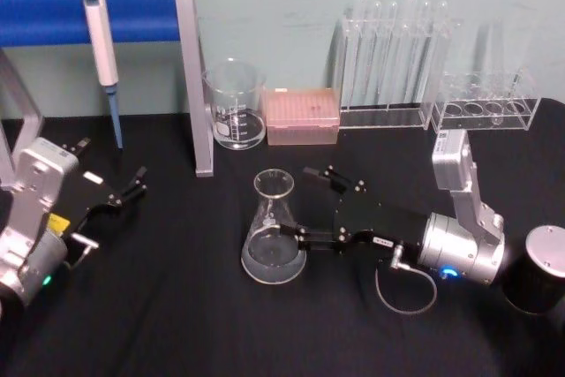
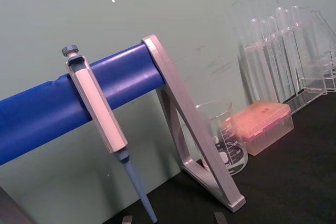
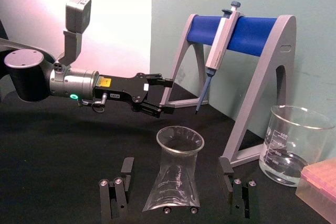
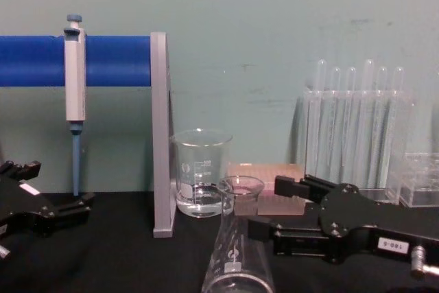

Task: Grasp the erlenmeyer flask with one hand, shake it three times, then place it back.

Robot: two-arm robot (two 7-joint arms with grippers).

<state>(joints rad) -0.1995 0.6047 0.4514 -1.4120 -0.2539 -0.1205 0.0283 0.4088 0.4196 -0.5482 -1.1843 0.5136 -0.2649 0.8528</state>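
The clear erlenmeyer flask stands upright on the black table, near the middle. My right gripper, the hand on the silver-grey arm, reaches in from the right and is open. In the right wrist view the flask sits between the two black fingers, with a gap on each side. From the chest, the flask is in front and the right gripper is level with its neck. My left gripper rests open at the table's left, far from the flask.
A glass beaker holding a little liquid, a pink tip box and test tube racks line the back. A pipette hangs on the blue-barred stand. A black cylinder stands at the right edge.
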